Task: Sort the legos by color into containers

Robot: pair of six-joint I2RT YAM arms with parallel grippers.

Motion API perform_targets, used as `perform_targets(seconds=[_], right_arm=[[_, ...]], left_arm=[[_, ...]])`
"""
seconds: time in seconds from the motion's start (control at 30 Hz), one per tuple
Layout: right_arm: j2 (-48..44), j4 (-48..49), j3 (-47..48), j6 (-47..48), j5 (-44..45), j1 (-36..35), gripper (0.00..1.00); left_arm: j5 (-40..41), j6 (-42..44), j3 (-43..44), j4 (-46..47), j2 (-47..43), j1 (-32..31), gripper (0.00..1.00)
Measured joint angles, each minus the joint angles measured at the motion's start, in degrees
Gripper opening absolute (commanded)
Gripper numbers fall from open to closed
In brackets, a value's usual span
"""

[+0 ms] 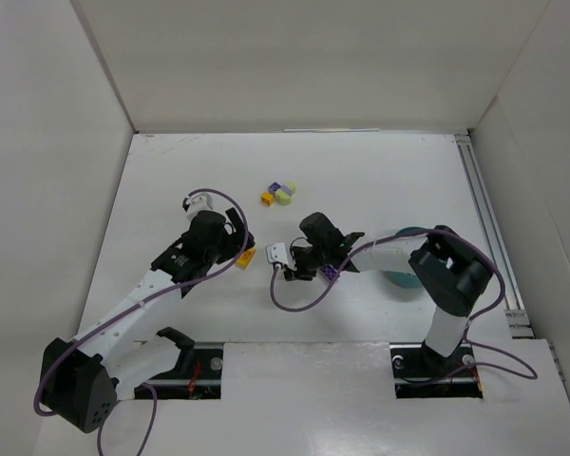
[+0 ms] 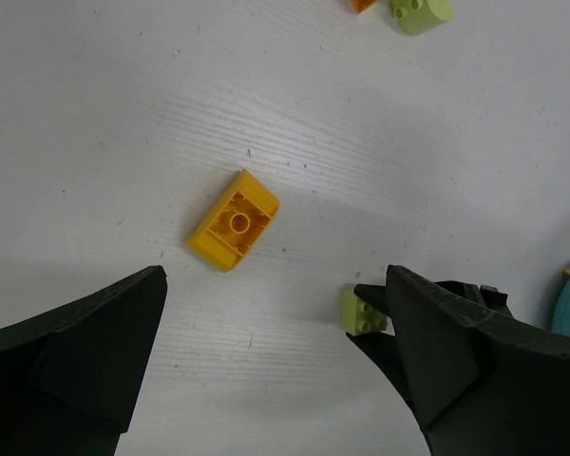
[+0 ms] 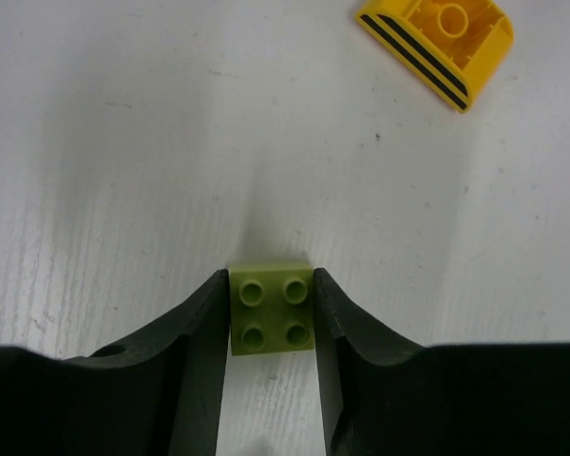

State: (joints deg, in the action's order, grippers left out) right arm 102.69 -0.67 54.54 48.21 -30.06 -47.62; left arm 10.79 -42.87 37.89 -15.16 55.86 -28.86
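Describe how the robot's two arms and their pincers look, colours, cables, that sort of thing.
Both the left arm and right arm have white tubes between chunky black joints. A thin purple cable loops along each. The left pincer and right pincer each have two broad matt black fingers tapering to blunt tips, with a small white block at the wrist.

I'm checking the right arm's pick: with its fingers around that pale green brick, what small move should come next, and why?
Probably lift straight up. The right gripper presses both sides of the pale green brick, which sits flat on the table; the teal bowl lies to its right.
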Motion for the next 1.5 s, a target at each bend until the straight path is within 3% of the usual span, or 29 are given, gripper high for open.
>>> perform_targets(seconds=[0.23,0.4,0.67,0.93,1.17,1.37,1.5], right_arm=[[-1.1,0.1,-1.2,-0.4,-0.7,0.8,0.23],[-6.0,-1.6,-2.8,-2.0,3.8,0.9,0.16],[-25.9,-2.7,-5.6,-10.9,14.3,11.3,0.17],[-40.5,-13.8,-7.3,-22.9,27.2,25.3,0.19],[-43.6,-21.2,-9.3,-27.5,28.6,36.8,0.20],[-43.5,-23.5,-10.7,-28.1,26.5,39.0,0.23],[-43.7,-23.5,-11.5,-28.0,25.5,39.0,0.30]], left_arm=[[0.0,0.3,0.0,0.3,0.0,0.0,0.99],[-0.2,0.6,0.0,1.3,0.5,0.0,0.99],[-1.2,2.3,0.4,3.2,4.5,0.0,0.99],[-3.2,4.3,3.1,5.6,10.2,0.1,0.99],[-4.8,5.4,3.7,6.4,13.1,0.7,0.99],[-5.6,6.0,3.7,6.7,13.7,0.9,0.99],[-5.8,6.1,3.8,6.8,13.8,0.9,0.99]])
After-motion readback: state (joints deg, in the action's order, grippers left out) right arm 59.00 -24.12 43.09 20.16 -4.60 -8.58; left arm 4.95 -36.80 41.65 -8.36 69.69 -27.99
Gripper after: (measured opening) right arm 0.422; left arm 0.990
